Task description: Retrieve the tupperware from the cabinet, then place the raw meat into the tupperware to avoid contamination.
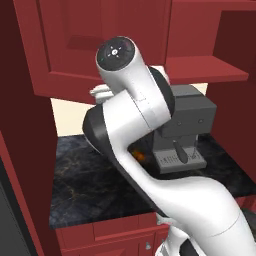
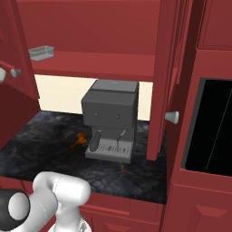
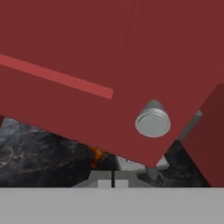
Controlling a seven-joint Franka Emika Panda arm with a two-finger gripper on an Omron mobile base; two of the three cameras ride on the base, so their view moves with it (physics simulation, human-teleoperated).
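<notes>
Left base view: arm [image 1: 135, 115] before cabinet [image 1: 100, 45]; meat [image 1: 141, 156] on tabletop [image 1: 80, 175] beside grey machine [image 1: 187, 125]. Right base view: tupperware [image 2: 41, 52] on cabinet shelf [image 2: 90, 61], doors open; meat left of machine. Hand view: end effector [image 3: 113, 183] fully closed, empty, below door knob [image 3: 152, 120].

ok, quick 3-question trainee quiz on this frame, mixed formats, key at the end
1. True or false: the tupperware sits on the cabinet shelf.
2. The raw meat lies: A) inside the tub B) on the dark counter left of the grey machine C) on the shelf.
3. Fill in: the gripper jaws are ____, near a silver knob.

Key: 1 true; 2 B; 3 shut.
</notes>
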